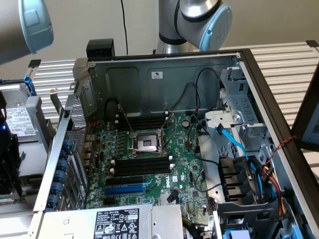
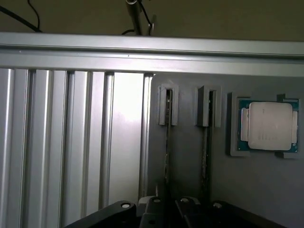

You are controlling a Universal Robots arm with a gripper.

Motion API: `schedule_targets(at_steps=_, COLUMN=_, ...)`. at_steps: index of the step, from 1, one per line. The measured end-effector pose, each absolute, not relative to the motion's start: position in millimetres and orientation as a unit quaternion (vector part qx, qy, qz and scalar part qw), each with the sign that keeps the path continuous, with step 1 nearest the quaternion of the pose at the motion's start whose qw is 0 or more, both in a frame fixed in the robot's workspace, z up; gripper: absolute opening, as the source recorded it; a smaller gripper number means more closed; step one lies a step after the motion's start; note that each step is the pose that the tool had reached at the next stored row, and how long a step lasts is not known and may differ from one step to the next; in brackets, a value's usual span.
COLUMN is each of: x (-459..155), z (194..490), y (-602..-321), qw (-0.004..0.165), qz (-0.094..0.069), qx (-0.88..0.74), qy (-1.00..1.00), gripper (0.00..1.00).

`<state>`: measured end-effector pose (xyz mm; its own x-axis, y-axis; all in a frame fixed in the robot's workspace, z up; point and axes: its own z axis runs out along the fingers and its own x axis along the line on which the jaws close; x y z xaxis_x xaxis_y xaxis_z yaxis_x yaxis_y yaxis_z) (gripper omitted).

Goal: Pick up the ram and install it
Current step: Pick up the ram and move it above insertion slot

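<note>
My pincer [image 2: 167, 210] sat at the near end of the ram [image 2: 166, 152]; it ran edge-on, straight away from me; open or clamped, I couldn't tell.

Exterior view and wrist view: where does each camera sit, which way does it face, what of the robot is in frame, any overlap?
Exterior view: off the arm, raised, angled down into the open computer case at its motherboard; blue-capped arm joints show along the top.
Wrist view: on the wrist, facing a grey holder with the ram on edge and a CPU; the pincer shows in the foreground.
Shared: the slatted aluminium table.
</note>
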<state>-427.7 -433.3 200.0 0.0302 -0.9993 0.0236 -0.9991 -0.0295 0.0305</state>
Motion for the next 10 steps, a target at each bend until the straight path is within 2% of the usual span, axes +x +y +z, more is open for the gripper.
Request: schedule_targets(at_steps=10, x=-427.7, z=200.0, y=-433.3, qw=0.019, qz=-0.002, qx=0.717, qy=-0.696, gripper=0.12)
